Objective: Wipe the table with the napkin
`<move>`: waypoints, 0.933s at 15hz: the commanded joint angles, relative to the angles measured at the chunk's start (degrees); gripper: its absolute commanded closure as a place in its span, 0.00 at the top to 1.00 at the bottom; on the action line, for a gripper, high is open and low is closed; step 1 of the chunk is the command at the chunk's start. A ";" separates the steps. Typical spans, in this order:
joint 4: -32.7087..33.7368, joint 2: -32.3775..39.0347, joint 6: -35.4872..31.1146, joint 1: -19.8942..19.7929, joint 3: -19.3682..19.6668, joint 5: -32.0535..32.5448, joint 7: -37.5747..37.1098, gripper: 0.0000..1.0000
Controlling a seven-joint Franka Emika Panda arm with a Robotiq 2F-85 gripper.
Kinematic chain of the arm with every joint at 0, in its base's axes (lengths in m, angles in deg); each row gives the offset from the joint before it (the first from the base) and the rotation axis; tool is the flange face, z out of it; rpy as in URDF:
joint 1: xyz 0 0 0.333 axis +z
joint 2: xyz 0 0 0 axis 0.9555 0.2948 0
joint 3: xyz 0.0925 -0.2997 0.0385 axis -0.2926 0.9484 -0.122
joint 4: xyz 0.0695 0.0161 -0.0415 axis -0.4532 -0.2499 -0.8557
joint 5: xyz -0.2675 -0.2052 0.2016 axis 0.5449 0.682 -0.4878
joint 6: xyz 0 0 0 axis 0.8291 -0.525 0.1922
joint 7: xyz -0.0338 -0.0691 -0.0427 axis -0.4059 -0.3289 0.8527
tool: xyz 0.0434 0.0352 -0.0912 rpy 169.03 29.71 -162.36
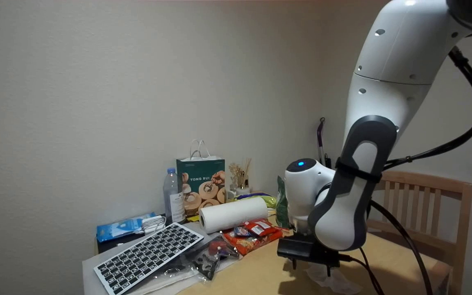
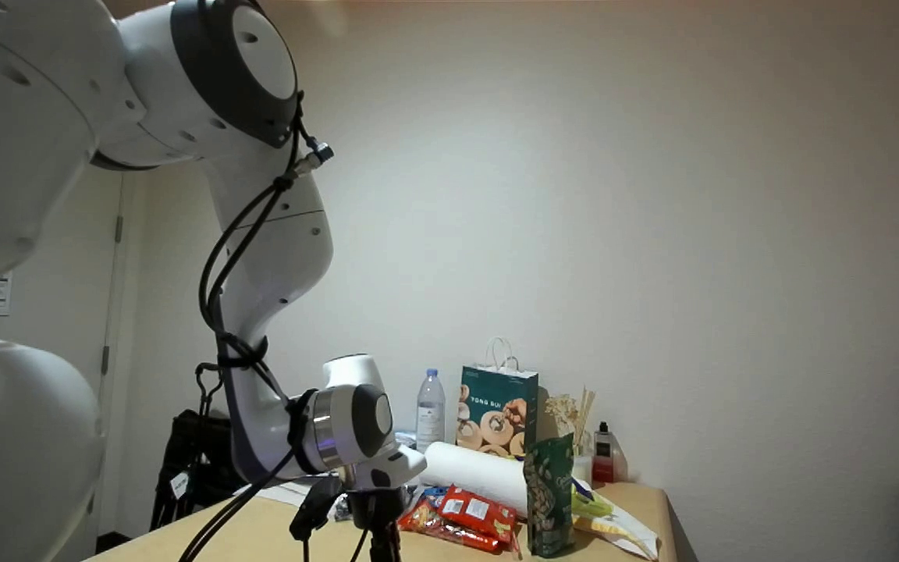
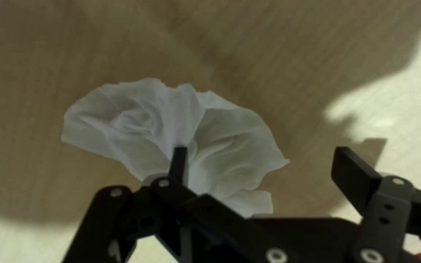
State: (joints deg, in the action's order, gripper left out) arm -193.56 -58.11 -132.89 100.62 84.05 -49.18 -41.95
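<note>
While the napkin (image 3: pixel 214 142) lies crumpled (mostly shaded) on the table (image 3: pixel 411 109), the gripper (image 3: pixel 261 153) is over it, jaws spread wide; one fingertip (image 3: pixel 178 164) overlaps it, contact unclear.

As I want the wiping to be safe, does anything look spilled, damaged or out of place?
No spill or damage shows. What stands out, in an exterior view, is the keyboard, seemingly askew beside clear plastic packaging. The paper towel roll lies on its side instead of standing, so that part of the table looks untidy.
</note>
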 commanded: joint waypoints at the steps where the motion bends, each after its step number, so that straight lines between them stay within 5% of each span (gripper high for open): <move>1: -0.07 0.23 0.16 0.32 0.55 2.29 -4.53 1.00; 14: -6.78 -3.66 -1.91 2.61 3.10 3.64 -12.20 1.00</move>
State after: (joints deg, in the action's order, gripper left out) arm -195.70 -58.28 -134.06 102.84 86.82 -46.67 -50.69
